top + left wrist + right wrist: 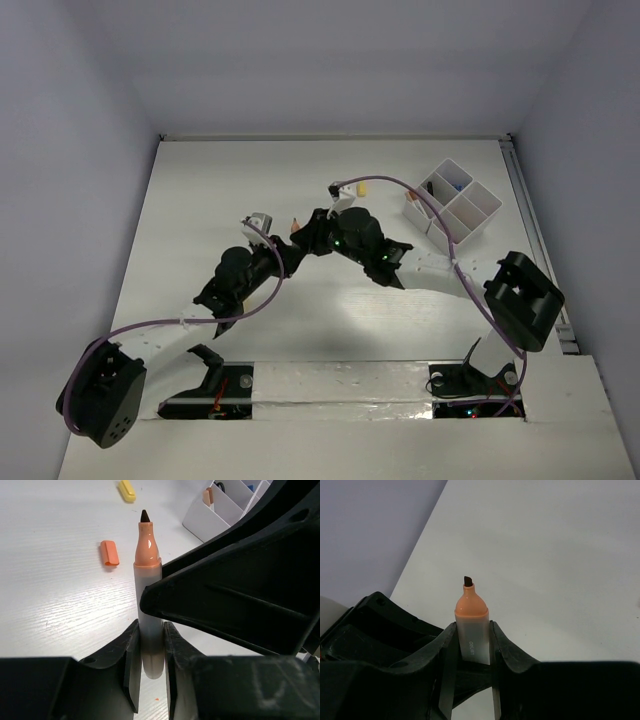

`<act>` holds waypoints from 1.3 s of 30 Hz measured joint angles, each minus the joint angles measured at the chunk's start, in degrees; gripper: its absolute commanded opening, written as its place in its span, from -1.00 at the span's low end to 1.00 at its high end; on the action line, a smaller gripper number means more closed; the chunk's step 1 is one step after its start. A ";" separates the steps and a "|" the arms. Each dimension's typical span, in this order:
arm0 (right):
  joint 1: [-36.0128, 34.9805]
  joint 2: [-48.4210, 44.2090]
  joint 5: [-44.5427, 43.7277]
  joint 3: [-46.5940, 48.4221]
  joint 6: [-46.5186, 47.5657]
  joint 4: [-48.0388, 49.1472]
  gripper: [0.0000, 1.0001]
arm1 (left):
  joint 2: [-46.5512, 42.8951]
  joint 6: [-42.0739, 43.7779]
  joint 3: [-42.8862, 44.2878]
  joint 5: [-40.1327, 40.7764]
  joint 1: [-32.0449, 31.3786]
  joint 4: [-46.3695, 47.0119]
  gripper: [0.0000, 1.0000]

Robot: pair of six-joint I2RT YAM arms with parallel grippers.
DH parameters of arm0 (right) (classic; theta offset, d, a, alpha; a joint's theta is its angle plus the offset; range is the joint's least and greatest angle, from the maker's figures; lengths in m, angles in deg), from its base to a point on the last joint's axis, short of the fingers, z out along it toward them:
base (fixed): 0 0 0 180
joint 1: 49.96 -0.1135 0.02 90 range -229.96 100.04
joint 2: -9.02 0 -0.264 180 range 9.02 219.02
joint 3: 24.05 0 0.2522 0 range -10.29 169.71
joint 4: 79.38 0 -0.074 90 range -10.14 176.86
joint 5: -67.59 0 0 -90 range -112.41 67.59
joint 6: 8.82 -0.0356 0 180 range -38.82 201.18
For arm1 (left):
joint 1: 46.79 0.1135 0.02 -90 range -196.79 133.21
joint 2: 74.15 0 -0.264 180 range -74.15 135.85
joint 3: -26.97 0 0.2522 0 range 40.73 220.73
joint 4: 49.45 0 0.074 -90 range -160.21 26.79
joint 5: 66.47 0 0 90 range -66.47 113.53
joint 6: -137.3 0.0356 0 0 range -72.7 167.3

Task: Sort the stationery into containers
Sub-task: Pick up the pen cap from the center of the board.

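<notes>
Above the white desk [60,605], left gripper [151,627] and right gripper [471,627] both clamp the uncapped grey marker [148,580], well short of the organiser tray [447,205]: apparently a hand-over, so one must release next.

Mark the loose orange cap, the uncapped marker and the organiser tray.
loose orange cap [109,553]: left wrist view, its top face.
uncapped marker [148,540]: left wrist view, orange neck.
organiser tray [204,522]: left wrist view, near outer wall.
</notes>
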 measured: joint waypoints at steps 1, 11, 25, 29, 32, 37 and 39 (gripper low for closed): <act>0.00 0.00 0.04 -0.11 0.00 0.07 -0.74 | 0.00 0.00 0.00 -0.02 0.00 -0.02 -1.00; 4.74 -5.27 3.43 -3.39 0.52 -2.27 0.23 | -0.61 0.52 0.00 1.22 -0.35 -1.66 -1.00; 12.39 14.91 -2.89 19.87 11.96 -27.54 0.56 | -1.05 0.66 0.00 2.69 -0.35 -3.63 -1.00; 12.39 22.27 -5.18 26.29 13.79 -33.55 0.48 | -1.07 0.66 0.00 2.69 -0.35 -3.82 -1.00; 12.39 26.29 -7.32 29.31 14.69 -36.50 0.42 | -1.07 0.66 0.00 2.69 -0.35 -4.00 -1.00; 12.39 29.86 -10.27 31.95 15.50 -39.41 0.25 | -1.07 0.66 0.00 2.69 -0.35 -4.20 -1.00; 12.39 30.38 -10.49 32.92 15.54 -39.71 0.14 | -1.07 0.66 0.00 2.69 -0.35 -4.20 -1.00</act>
